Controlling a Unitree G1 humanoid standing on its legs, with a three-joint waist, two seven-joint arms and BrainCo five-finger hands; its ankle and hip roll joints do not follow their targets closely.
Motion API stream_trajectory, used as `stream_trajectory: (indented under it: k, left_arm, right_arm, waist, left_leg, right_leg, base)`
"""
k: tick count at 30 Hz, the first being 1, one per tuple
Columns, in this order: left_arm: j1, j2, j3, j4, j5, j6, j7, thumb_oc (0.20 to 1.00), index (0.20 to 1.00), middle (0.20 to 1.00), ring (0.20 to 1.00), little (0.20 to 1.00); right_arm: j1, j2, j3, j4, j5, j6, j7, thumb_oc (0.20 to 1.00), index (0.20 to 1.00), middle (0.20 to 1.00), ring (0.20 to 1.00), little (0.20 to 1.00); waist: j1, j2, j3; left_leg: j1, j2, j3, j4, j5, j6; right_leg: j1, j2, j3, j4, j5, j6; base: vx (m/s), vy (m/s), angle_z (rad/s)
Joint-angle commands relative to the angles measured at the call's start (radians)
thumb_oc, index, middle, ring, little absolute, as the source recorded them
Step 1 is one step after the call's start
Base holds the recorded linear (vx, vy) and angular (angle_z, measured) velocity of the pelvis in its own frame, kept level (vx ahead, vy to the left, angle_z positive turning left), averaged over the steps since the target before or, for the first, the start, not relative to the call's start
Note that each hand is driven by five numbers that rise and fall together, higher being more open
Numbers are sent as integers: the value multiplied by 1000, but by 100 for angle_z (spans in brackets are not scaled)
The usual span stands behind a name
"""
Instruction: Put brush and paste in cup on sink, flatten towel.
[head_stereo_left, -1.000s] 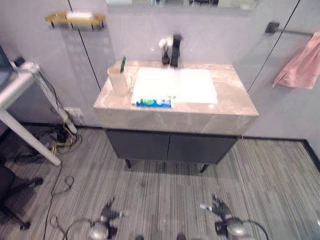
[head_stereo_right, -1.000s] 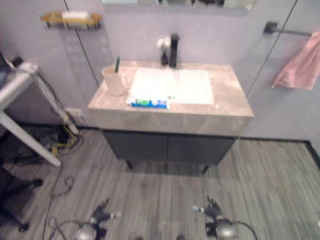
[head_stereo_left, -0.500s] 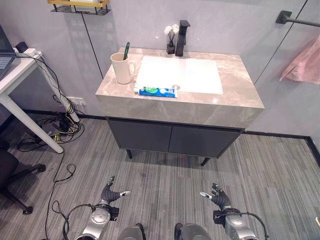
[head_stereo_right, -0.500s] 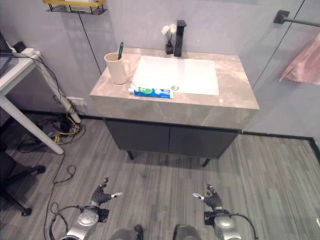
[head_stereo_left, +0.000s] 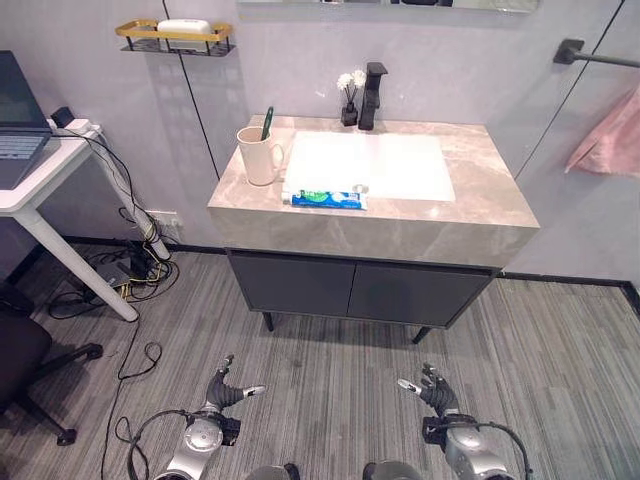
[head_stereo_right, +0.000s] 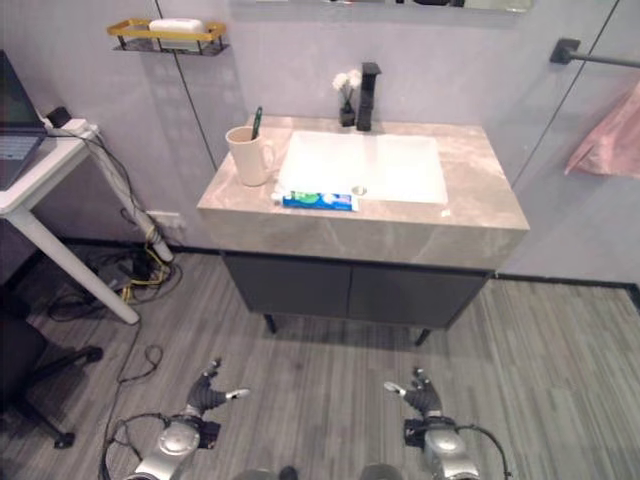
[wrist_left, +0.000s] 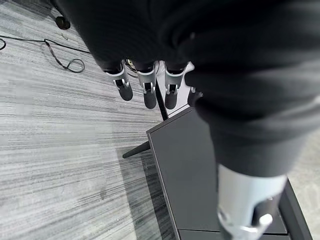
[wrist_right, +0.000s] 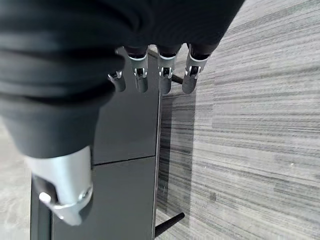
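Camera shifted since earlier, toothpaste (head_stereo_left: 328, 198) unmoved, towel (head_stereo_left: 607, 141) cut off.

Two head cameras, set side by side, look down from above and well back at the same beige marble bench (head_stereo_left: 380, 215) with its dark grey cabinet (head_stereo_right: 350, 290). Each wrist camera looks closely along its own hand toward that cabinet and the grey striped floor (wrist_left: 55, 130).

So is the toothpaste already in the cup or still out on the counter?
Still out. The toothpaste lies flat on the counter at the sink's front edge, right of the cup, which holds the brush.
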Motion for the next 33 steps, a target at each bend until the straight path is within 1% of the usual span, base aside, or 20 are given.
stream_trajectory:
  k: [1,3,4,6,8,9,10,12,18,19,20,21,22,23,24,26,28,30,31,33]
  left_arm:
    - [-27,27,-20,-77,50,-50,25,1000,1000,1000,1000,1000]
    - [-19,34,-15,-89,52,-47,18,1000,1000,1000,1000,1000]
    - [-18,33,-13,-72,58,-45,13,1000,1000,1000,1000,1000]
    - [-27,25,-5,-33,52,-47,19,1000,1000,1000,1000,1000]
    - [-38,15,6,-11,37,-48,29,1000,1000,1000,1000,1000]
    - [-44,12,7,-9,33,-50,31,1000,1000,1000,1000,1000]
    - [-47,11,4,-18,30,-54,41,1000,1000,1000,1000,1000]
    - [-39,1,-2,-20,23,-59,39,1000,1000,1000,1000,1000]
    - [-20,-15,-2,-22,2,-55,39,1000,1000,1000,1000,1000]
    - [-6,-12,-7,-50,-4,-54,28,1000,1000,1000,1000,1000]
    - [-5,-12,-7,-51,-4,-53,28,1000,1000,1000,1000,1000]
    - [-7,-11,-9,-51,-7,-53,27,1000,1000,1000,1000,1000]
    - [-25,-4,-23,-54,-3,-53,26,1000,1000,1000,1000,1000]
    - [-25,-4,-23,-54,-3,-53,26,1000,1000,1000,1000,1000]
    - [-37,2,-31,-58,-2,-54,24,1000,1000,1000,1000,1000]
    - [-55,7,-38,-56,6,-53,24,1000,1000,1000,1000,1000]
    - [-58,6,-43,-56,12,-53,25,1000,1000,1000,1000,1000]
    - [-60,9,-47,-50,26,-54,27,1000,1000,1000,1000,1000]
    - [-61,11,-49,-51,43,-60,31,1000,1000,1000,1000,1000]
    - [-59,12,-50,-56,55,-59,41,1000,1000,1000,1000,1000]
  right_arm:
    - [-44,-18,3,-37,-20,-46,-17,1000,1000,1000,1000,1000]
    - [-32,-19,-2,-44,-22,-43,-13,1000,1000,1000,1000,1000]
    - [-22,-20,-9,-42,-17,-42,-13,1000,1000,1000,1000,1000]
    - [-25,-18,-15,-20,-9,-43,-17,1000,1000,1000,1000,1000]
    - [-30,-16,-16,-18,-10,-42,-27,1000,1000,1000,1000,1000]
    - [-32,-14,-15,-19,-11,-42,-30,1000,1000,1000,1000,1000]
    - [-35,-19,-9,-31,-12,-41,-30,1000,1000,1000,1000,1000]
    - [-26,-30,-6,-25,-25,-40,-28,1000,1000,1000,1000,1000]
    - [-22,-54,-13,-38,-36,-42,-32,1000,1000,1000,1000,1000]
    - [-10,-67,-15,-53,-48,-42,-34,1000,1000,1000,1000,1000]
    - [-9,-67,-15,-53,-48,-42,-34,1000,1000,1000,1000,1000]
    - [-13,-75,-14,-53,-53,-44,-37,1000,1000,1000,1000,1000]
    - [-17,-83,-15,-51,-49,-52,-45,1000,1000,1000,1000,1000]
    - [-18,-83,-15,-50,-49,-52,-45,1000,1000,1000,1000,1000]
    - [-15,-90,-15,-58,-42,-56,-47,1000,1000,1000,1000,1000]
    - [-21,-102,-7,-59,-55,-55,-53,1000,1000,1000,1000,1000]
    - [-17,-110,-5,-55,-72,-51,-58,1000,1000,1000,1000,1000]
    - [-6,-114,-15,-55,-78,-50,-60,1000,1000,1000,1000,1000]
    - [2,-119,-21,-52,-83,-52,-61,1000,1000,1000,1000,1000]
    - [3,-118,-10,-44,-108,-48,-66,1000,1000,1000,1000,1000]
  waist:
    - [8,14,58]
    - [1,22,71]
    - [-14,16,71]
    - [-19,-1,68]
    - [-29,-14,67]
    - [-35,-14,70]
    - [-49,-18,68]
    - [-50,-18,57]
    - [-64,11,23]
    - [-69,22,10]
    - [-70,23,10]
    - [-68,23,15]
    - [-60,7,36]
    - [-62,9,35]
    - [-57,-2,50]
    - [-52,-17,69]
    - [-54,-18,70]
    - [-55,-20,61]
    - [-49,-18,53]
    - [-31,4,46]
  left_leg:
    - [90,-34,-8,-13,-43,35]
    - [116,-32,-14,-34,-46,39]
    - [141,-40,-35,-55,-49,38]
    - [168,-58,-32,-93,-57,35]
    - [188,-67,-41,-115,-64,19]
    - [197,-62,-47,-119,-69,10]
    - [205,-59,-56,-114,-79,-1]
    - [218,-56,-73,-110,-96,-7]
    - [234,-19,-110,-101,-90,-25]
    - [206,4,-117,-9,-28,-69]
    - [205,5,-118,-6,-30,-70]
    - [161,18,-115,89,27,-97]
    - [59,44,-104,275,142,-141]
    - [54,46,-107,282,139,-142]
    - [1,65,-85,369,180,-151]
    - [-62,87,-39,475,181,-148]
    - [-86,109,8,430,172,-142]
    - [-95,130,52,295,136,-133]
    - [-101,138,69,112,103,-123]
    - [-112,138,25,-94,170,-135]
  right_leg:
    - [-85,-69,12,174,264,83]
    - [-131,-70,-17,220,248,85]
    - [-166,-21,-7,150,225,82]
    - [-186,-47,-52,-16,240,83]
    - [-183,-77,-91,-211,292,97]
    - [-173,-74,-85,-274,313,109]
    - [-177,-54,-27,-309,325,116]
    - [-172,-30,6,-290,309,104]
    - [-193,17,-18,-220,257,73]
    - [-167,48,-31,-218,223,49]
    - [-166,49,-33,-218,223,49]
    - [-144,59,-36,-227,214,34]
    - [-93,61,-47,-261,198,5]
    - [-94,63,-50,-261,198,4]
    - [-71,57,-62,-276,189,-16]
    - [-42,55,-73,-295,173,-37]
    - [-16,55,-79,-319,163,-34]
    - [15,44,-82,-357,161,-15]
    - [39,30,-73,-387,160,8]
    - [66,38,-62,-414,154,22]
  base:
    - [21,131,-20]
    - [133,134,-23]
    - [244,58,-14]
    - [251,-17,-2]
    - [250,-97,2]
    - [324,-118,9]
    - [240,-72,11]
    - [266,-64,17]
    - [285,-101,37]
    - [236,-107,4]
    - [309,-157,2]
    - [189,-190,-1]
    - [185,-189,1]
    - [156,-215,-7]
    - [69,-126,-5]
    - [155,-159,9]
    - [201,-55,14]
    - [281,78,20]
    - [340,186,30]
    - [354,249,22]
